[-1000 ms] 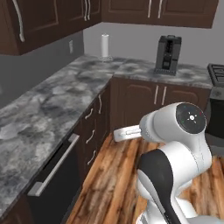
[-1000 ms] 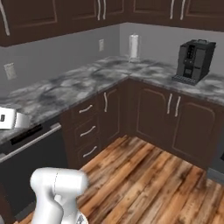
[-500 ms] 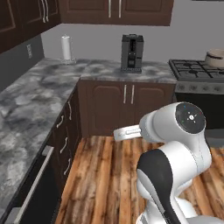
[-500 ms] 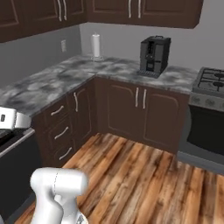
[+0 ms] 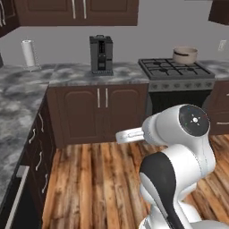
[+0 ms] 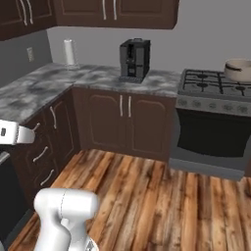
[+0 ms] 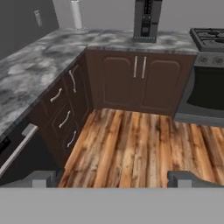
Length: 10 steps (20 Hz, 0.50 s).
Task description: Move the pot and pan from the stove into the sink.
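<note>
Stage: you are looking at the approach; nothing is being held and neither the pot nor the pan is being lifted yet, as I judge it.
Gripper: the gripper [image 7: 113,178] is standing wide open and empty, its two dark tips well apart at the bottom of the hand view, pointing down over the wood floor [image 7: 140,144] in front of the corner cabinets.
Pot: the pot [image 5: 184,55] is sitting on the back right of the stove [image 5: 175,71], upright; in the right base view the pot [image 6: 238,70] is lying at the far right edge, on the rear grate of the stove [image 6: 215,88].
Pan: you are not getting a clear sight of a flat black pan on the grates from here; I cannot tell where it is.
Sink: no basin is in sight along the counter [image 5: 67,74] you are facing.
Other things: a coffee machine [image 5: 101,54] and a paper towel roll [image 5: 28,53] are standing on the counter, well apart from the stove.
Key relation: the pot is lying ahead and to the arm's right, well apart from the gripper, which is aiming low and left of it; the stove corner [image 7: 209,39] is just entering the hand view at upper right.
Next move, as a judgement: you are needing to bring the base nearer the stove and swing the hand up and rightward before any grasp is possible.
Pot handle: too small to tell which way it is pointing.
</note>
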Available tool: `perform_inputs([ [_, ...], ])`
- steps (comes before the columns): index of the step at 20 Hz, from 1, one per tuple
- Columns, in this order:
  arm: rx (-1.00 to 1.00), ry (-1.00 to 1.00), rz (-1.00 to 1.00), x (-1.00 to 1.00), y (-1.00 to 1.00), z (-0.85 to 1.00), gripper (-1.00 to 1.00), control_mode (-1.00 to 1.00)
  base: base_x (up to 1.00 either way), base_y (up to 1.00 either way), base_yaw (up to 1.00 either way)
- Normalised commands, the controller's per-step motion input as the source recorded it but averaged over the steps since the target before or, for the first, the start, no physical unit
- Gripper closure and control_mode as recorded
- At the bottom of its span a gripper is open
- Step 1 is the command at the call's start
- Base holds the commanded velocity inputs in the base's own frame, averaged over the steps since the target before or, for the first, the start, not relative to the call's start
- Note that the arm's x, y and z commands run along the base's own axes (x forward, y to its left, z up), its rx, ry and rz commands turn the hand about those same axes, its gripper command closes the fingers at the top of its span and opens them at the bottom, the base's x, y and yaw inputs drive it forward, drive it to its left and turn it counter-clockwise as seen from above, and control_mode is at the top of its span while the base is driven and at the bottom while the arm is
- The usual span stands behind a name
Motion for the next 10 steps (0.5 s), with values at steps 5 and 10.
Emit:
perform_inputs([
  [5,0.00,0.00,0.00,0.00,0.00,0.00,-1.00,1.00,-0.12,-0.35,-0.25],
  [10,0.00,0.00,0.00,0.00,0.00,0.00,-1.00,1.00,0.09,0.00,-0.01],
])
